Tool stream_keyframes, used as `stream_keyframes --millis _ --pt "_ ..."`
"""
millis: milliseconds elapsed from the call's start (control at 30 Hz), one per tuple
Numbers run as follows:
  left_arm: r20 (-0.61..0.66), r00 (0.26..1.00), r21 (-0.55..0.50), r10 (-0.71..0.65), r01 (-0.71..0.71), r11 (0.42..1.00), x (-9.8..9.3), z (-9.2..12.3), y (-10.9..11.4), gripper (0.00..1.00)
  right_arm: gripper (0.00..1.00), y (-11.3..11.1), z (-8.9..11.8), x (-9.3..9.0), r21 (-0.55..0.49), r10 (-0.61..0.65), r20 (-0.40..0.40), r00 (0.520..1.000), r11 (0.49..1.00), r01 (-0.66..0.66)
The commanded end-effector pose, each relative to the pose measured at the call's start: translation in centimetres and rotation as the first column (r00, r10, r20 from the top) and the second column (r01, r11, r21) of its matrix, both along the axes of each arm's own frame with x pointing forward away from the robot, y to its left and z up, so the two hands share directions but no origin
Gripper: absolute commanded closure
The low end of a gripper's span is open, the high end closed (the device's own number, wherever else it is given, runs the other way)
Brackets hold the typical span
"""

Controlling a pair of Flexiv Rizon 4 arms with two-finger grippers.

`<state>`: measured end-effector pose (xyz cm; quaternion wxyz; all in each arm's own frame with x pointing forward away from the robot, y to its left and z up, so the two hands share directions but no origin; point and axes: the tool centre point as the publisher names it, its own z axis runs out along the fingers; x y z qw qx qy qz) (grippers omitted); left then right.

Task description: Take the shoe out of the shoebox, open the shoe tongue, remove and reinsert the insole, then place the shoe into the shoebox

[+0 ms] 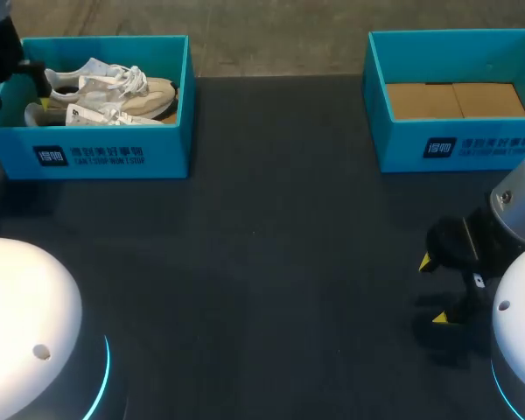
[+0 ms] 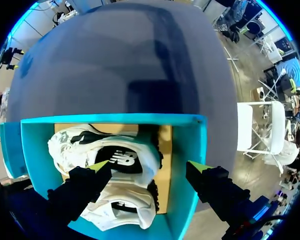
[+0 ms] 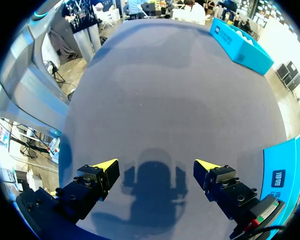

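A teal shoebox (image 1: 114,156) at the table's far left holds two white and beige sneakers (image 1: 114,92) lying side by side. In the left wrist view my left gripper (image 2: 149,167) hangs open over this box (image 2: 190,150). One yellow tip is above the nearer sneaker (image 2: 105,150) and the other is near the box's wall; neither finger touches a shoe. A second sneaker (image 2: 122,207) lies under the gripper. In the head view my left arm (image 1: 4,57) is at the box's left end. My right gripper (image 1: 433,289) stands open and empty low over the bare table at the right (image 3: 157,165).
A second teal box (image 1: 455,144) with a bare cardboard floor stands at the far right, just beyond my right gripper; its wall (image 3: 285,175) shows beside that gripper. The dark table (image 1: 271,262) stretches between the two boxes.
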<state>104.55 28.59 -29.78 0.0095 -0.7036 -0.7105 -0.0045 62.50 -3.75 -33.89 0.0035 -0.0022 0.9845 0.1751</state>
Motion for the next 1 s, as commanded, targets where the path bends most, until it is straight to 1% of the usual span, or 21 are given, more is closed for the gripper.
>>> stream_keyframes --millis 33,233,433,700,867,900,967,1000 --pt "-0.009 1.0 0.002 0.002 -0.002 1.0 0.7 -0.7 -0.1 0.0 0.0 0.1 0.0 -0.2 -0.005 -0.003 0.003 1.0 1.0 0.003" --pt "-0.022 1.0 0.014 0.009 -0.008 1.0 0.9 -1.7 0.2 0.0 0.0 0.1 0.0 -0.2 -0.005 -0.003 0.003 1.0 1.0 0.003" --pt "-0.037 0.999 0.032 -0.001 0.002 0.999 0.4 -3.0 0.4 0.0 0.0 0.1 0.0 -0.2 -0.005 -0.003 0.003 1.0 1.0 0.003" --pt "-0.047 0.999 0.057 -0.007 0.01 0.998 0.2 -4.6 1.0 0.0 0.0 0.1 0.0 -0.2 -0.005 -0.003 0.003 1.0 1.0 0.003" --pt "-0.064 0.998 0.043 0.0 0.002 0.999 0.6 -5.1 1.4 0.0 0.0 0.1 0.0 -0.2 -0.005 -0.003 0.003 1.0 1.0 0.003" --pt "-0.063 0.998 0.044 -0.002 0.004 0.999 0.6 -5.2 1.4 0.01 0.0 0.1 0.0 -0.2 -0.005 -0.003 0.003 1.0 1.0 0.003" --pt "-0.062 0.998 0.046 -0.005 0.008 0.999 0.7 -5.6 1.4 0.07 0.0 0.1 0.0 -0.2 -0.005 -0.003 0.003 1.0 1.0 0.003" --pt "-0.061 0.998 0.047 -0.006 0.009 0.999 0.8 -5.7 1.4 0.07 0.0 0.1 0.0 -0.2 -0.005 -0.003 0.003 1.0 1.0 0.003"
